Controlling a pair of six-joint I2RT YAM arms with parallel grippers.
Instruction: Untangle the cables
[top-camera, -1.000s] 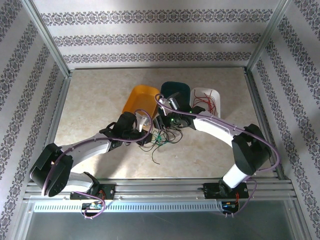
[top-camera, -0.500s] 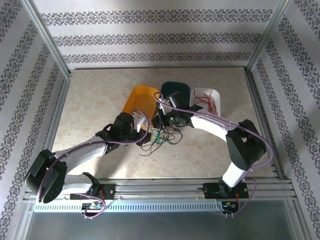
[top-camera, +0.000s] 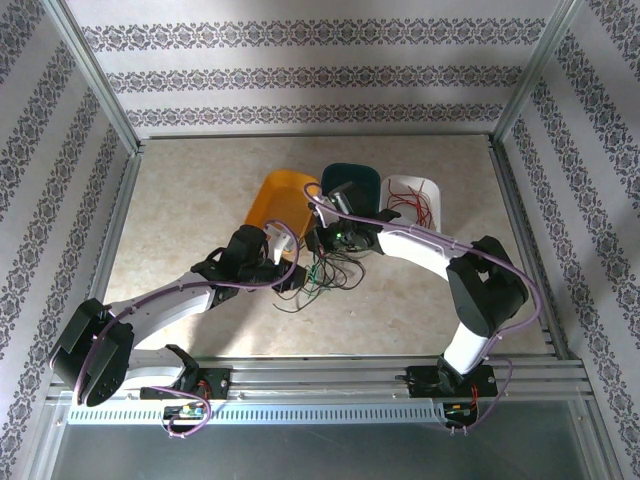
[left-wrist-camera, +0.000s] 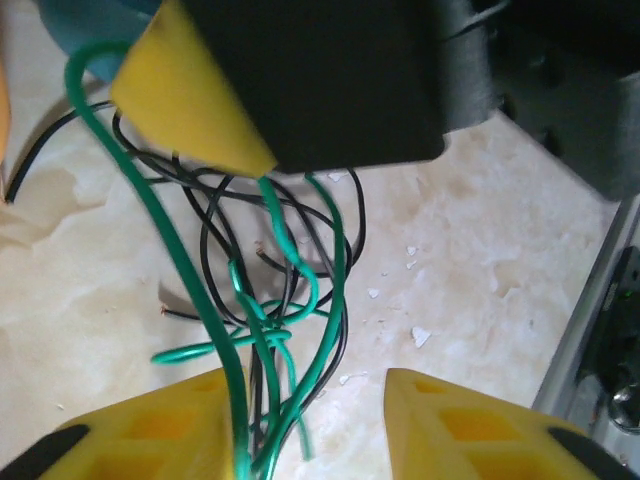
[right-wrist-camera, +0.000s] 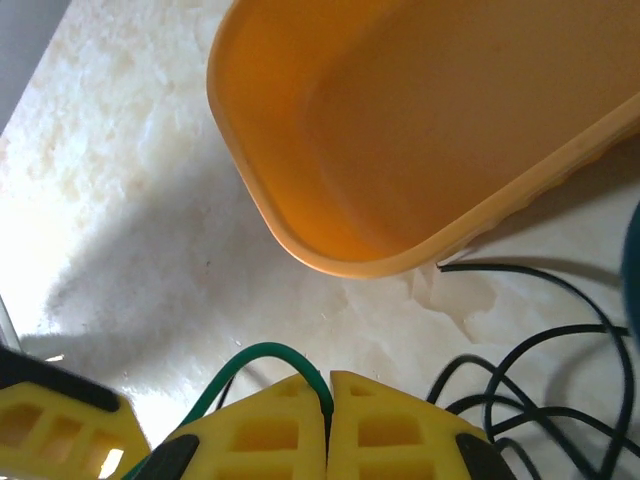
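Right claw (right-wrist-camera: 327, 420) pinches one green cable (right-wrist-camera: 262, 352) beside three trays (top-camera: 285, 195).

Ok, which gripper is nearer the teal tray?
Right. The right gripper sits just before the teal tray; the left gripper is further off, in front of the orange tray.

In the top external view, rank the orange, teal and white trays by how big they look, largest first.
1. orange tray: clearly the largest.
2. white tray and teal tray: about alike. The right arm covers the near end of each, so I won't rank them.
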